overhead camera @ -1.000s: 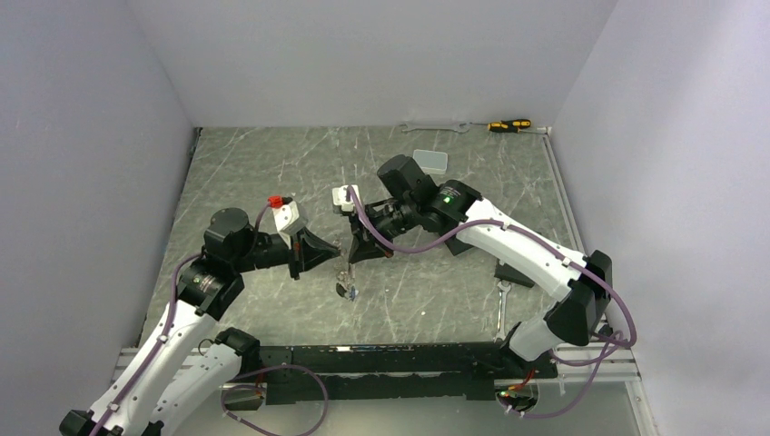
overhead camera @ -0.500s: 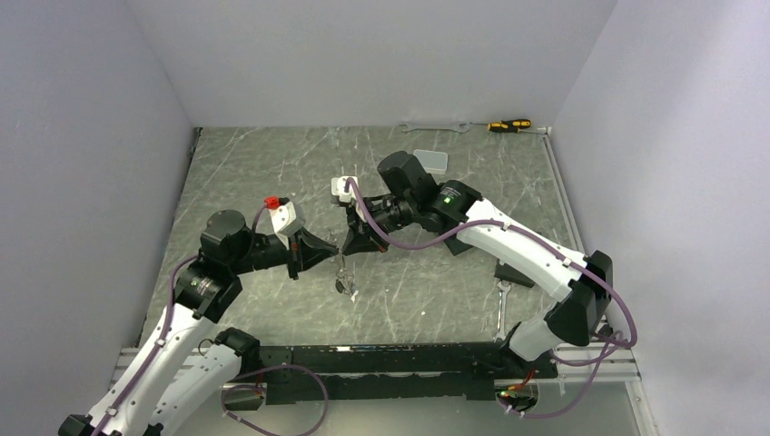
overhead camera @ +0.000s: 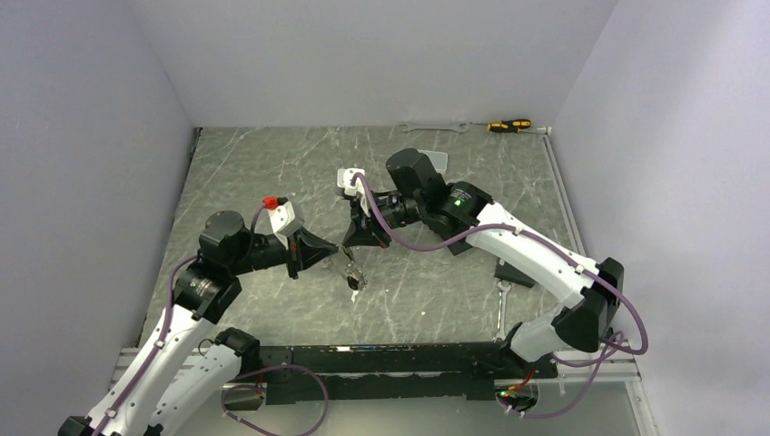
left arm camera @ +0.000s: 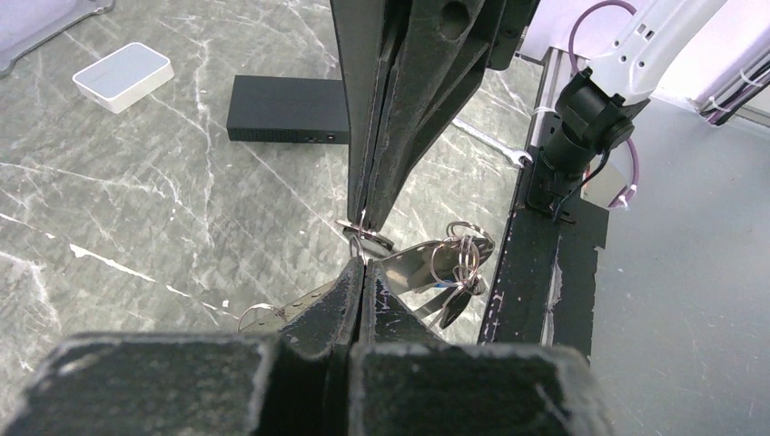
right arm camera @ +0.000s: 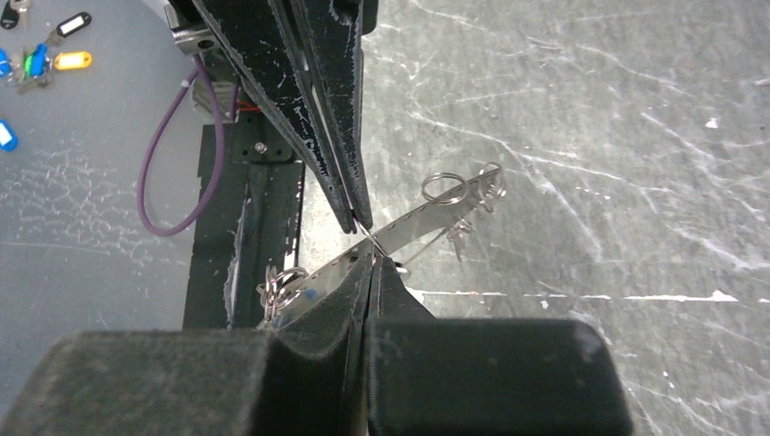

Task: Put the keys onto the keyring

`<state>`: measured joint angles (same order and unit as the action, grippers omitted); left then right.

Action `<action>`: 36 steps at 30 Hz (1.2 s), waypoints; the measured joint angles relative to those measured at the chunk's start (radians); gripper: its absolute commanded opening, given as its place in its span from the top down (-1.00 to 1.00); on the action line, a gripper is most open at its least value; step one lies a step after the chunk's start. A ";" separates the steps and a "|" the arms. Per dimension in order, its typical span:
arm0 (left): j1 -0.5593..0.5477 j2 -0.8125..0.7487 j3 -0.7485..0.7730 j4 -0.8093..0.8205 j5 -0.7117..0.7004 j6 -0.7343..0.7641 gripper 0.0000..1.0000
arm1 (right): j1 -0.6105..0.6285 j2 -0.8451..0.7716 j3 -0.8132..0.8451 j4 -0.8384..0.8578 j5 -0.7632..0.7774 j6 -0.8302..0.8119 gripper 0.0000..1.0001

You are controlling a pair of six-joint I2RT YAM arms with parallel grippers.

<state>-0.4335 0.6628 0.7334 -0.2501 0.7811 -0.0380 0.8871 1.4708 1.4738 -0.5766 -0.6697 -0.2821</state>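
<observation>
My left gripper (overhead camera: 337, 255) and right gripper (overhead camera: 349, 247) meet tip to tip above the table's middle, both shut on a thin silvery wire ring, the keyring (left arm camera: 363, 232); only a short piece of it shows. A perforated metal strip (right arm camera: 427, 218) hangs tilted from the pinch, with small split rings (left arm camera: 463, 254) at its ends. A small key with a blue tag (left arm camera: 443, 284) dangles at one end, another small key (right arm camera: 459, 238) at the other. My own shut jaws show in the left wrist view (left arm camera: 362, 265) and the right wrist view (right arm camera: 371, 260).
A spanner (overhead camera: 502, 304) and a black box (overhead camera: 513, 272) lie right of centre, a white box (overhead camera: 431, 161) behind. A second spanner (overhead camera: 436, 127) and a screwdriver (overhead camera: 508, 124) lie at the back wall. Several tagged keys (right arm camera: 54, 41) lie beyond the black rail (overhead camera: 390, 359).
The right gripper has shifted slightly up. The hanging strip with its keys has swung from straight down to tilted rightward. The left gripper has barely moved.
</observation>
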 measured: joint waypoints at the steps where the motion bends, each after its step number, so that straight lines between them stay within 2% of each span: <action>1: 0.000 0.000 0.000 0.006 0.000 0.000 1.00 | 0.000 -0.005 -0.002 0.006 0.006 0.004 1.00; 36: 0.000 -0.049 -0.006 -0.009 -0.034 0.001 1.00 | 0.005 -0.005 -0.047 0.065 0.016 0.052 1.00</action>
<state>-0.4335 0.6136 0.7269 -0.2588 0.7467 -0.0372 0.8917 1.4662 1.4269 -0.5117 -0.6537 -0.2302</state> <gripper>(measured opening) 0.008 0.010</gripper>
